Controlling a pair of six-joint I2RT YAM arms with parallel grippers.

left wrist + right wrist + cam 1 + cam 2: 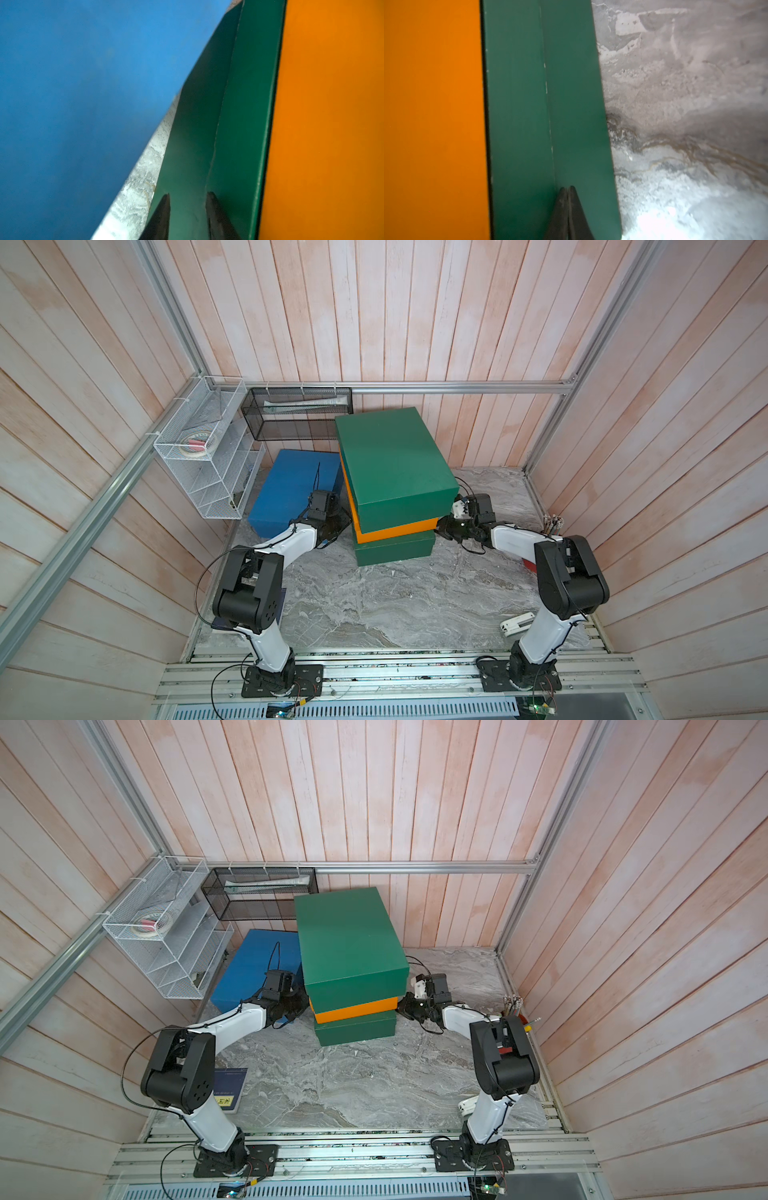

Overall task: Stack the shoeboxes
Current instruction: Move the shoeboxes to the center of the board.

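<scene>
Green top shoebox (392, 460) lies flat, long axis front-to-back.

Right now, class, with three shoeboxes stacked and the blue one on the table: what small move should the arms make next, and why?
Probably ease both grippers outward, away from the stack. The upper green box, orange box and lower green box already sit stacked, with the left gripper and right gripper at its sides; only the blue box lies on the table.
</scene>
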